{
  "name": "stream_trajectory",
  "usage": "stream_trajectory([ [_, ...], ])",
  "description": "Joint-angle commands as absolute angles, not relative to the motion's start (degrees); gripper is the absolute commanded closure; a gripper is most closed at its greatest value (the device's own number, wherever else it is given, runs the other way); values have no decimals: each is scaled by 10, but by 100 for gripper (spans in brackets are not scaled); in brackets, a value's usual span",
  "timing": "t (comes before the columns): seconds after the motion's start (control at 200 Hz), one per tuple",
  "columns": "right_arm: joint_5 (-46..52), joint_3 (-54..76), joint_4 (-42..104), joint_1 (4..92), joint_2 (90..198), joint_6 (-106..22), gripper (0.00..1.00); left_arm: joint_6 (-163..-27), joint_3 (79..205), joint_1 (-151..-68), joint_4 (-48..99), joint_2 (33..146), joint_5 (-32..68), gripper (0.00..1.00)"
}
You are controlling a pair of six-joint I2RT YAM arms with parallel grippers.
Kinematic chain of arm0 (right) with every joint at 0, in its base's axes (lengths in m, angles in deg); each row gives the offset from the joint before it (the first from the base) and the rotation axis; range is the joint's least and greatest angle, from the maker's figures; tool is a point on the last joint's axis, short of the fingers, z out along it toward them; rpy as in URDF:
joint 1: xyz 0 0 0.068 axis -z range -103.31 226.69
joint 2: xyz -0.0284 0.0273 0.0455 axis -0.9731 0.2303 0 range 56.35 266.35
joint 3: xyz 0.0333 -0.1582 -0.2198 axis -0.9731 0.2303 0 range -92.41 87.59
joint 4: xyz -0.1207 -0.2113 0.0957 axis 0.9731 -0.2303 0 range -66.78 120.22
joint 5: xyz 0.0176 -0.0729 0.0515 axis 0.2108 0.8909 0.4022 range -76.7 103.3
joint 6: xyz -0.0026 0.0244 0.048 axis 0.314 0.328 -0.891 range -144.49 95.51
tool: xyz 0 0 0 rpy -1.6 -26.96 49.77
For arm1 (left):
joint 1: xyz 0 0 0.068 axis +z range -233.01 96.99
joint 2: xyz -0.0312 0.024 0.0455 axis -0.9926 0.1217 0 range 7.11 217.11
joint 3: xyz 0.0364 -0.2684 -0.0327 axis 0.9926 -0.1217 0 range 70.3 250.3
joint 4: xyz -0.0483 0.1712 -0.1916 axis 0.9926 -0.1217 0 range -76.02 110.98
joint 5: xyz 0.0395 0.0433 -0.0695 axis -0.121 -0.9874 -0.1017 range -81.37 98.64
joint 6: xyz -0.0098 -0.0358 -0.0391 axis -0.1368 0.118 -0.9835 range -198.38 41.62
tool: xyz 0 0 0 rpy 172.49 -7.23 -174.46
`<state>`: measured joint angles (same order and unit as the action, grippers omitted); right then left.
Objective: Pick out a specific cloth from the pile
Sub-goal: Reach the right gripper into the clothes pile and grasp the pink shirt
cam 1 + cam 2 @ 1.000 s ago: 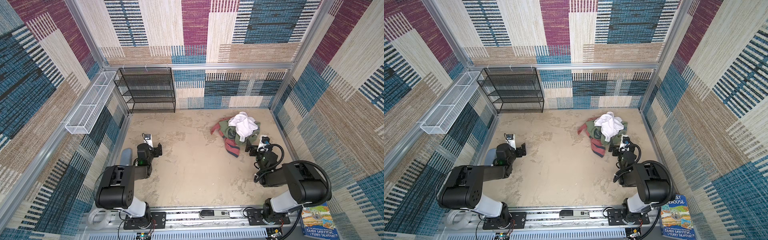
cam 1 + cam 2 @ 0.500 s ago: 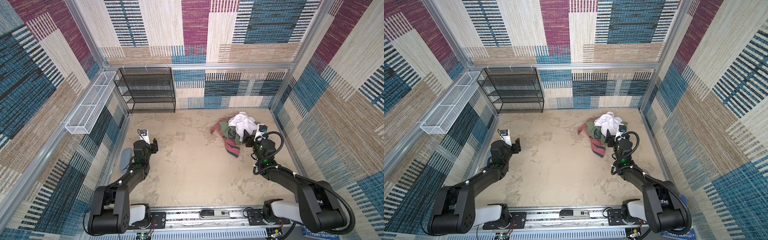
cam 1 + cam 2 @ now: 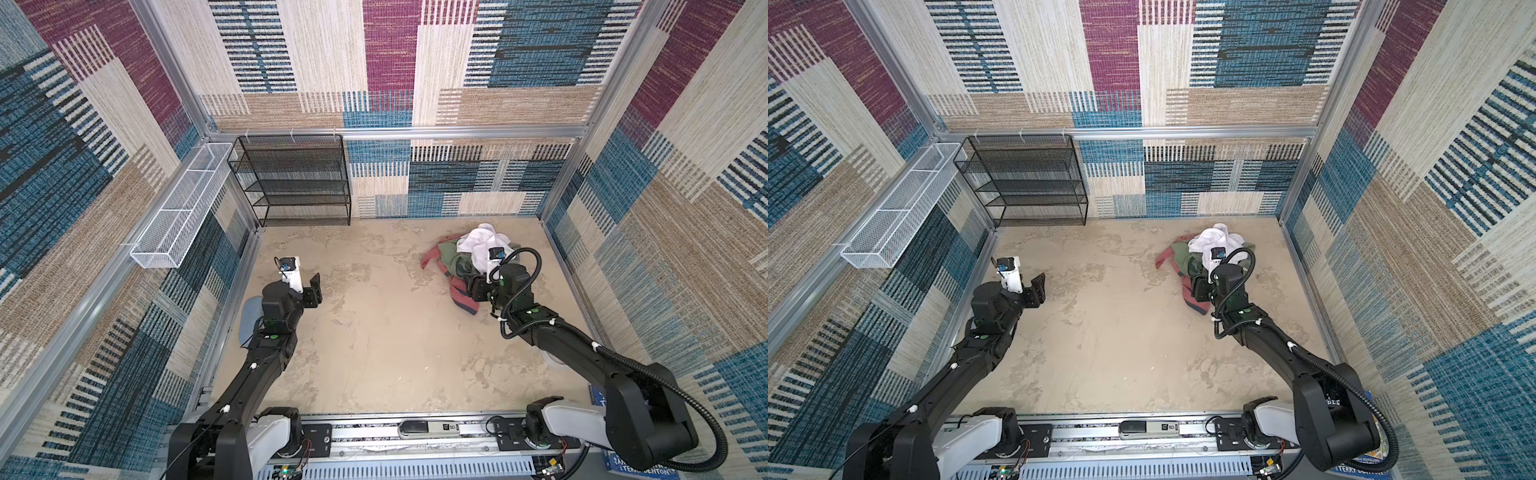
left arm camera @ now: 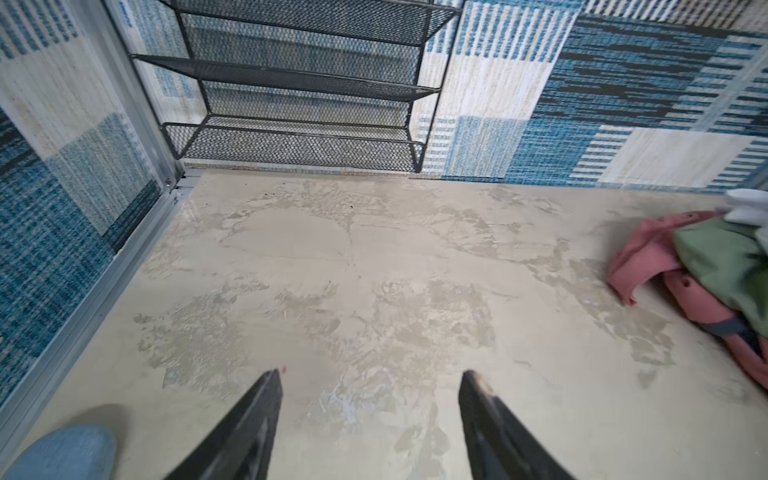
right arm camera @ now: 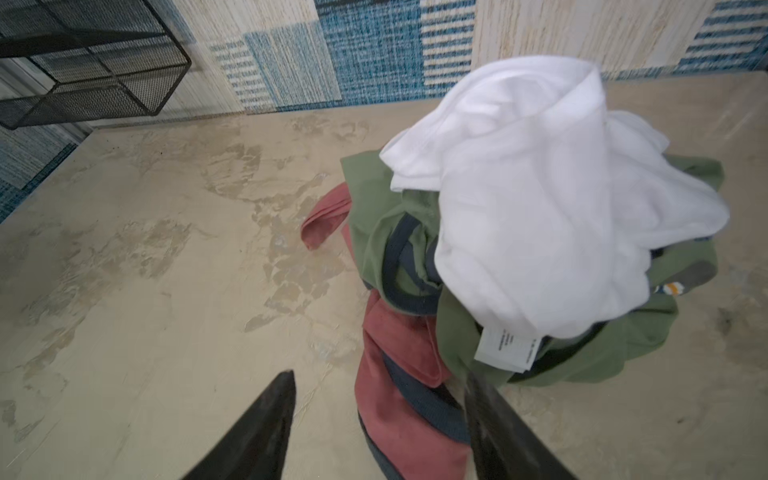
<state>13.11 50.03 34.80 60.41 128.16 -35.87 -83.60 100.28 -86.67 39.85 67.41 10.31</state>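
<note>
Cloth [image 5: 399,365] lying at near edge of pile [image 3: 469,257], partly buried, long axis running toward right gripper [image 5: 378,374]. Jaws standing apart, straddling its free end, holding nothing; fabric contact unclear. Left gripper [image 4: 370,372] hovering agape, empty, well apart over table [image 4: 374,270].

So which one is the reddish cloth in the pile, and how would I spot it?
On the sandy table, near the back right corner and away from the black mesh shelf, sits the pile. The cloth lies at the bottom, poking out at the front. It is salmon-red with grey-blue bands, unlike the white garment on top and the olive-green garment beneath that.
</note>
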Motion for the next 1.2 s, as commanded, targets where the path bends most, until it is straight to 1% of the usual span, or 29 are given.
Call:
stream_trajectory([
  [0.0, 116, 497, 301, 594, 1296, -386, 34, -862, 1029, -886, 346, 671, 91, 29],
  [0.105, 128, 486, 300, 587, 1329, -390, 34, -891, 1057, -908, 303, 684, 80, 31],
  [0.315, 148, 435, 289, 573, 1415, -387, 37, -913, 1114, -968, 215, 736, 33, 32],
  [0.481, 168, 406, 279, 568, 1462, -382, 40, -915, 1124, -999, 200, 761, 23, 32],
  [0.576, 175, 396, 274, 567, 1479, -381, 43, -918, 1124, -1005, 200, 767, 28, 32],
  [0.941, 211, 352, 236, 555, 1540, -373, 48, -914, 1127, -1009, 202, 777, 29, 32],
  [1.197, 238, 327, 219, 550, 1572, -370, 56, -909, 1120, -1009, 207, 774, 25, 32],
])
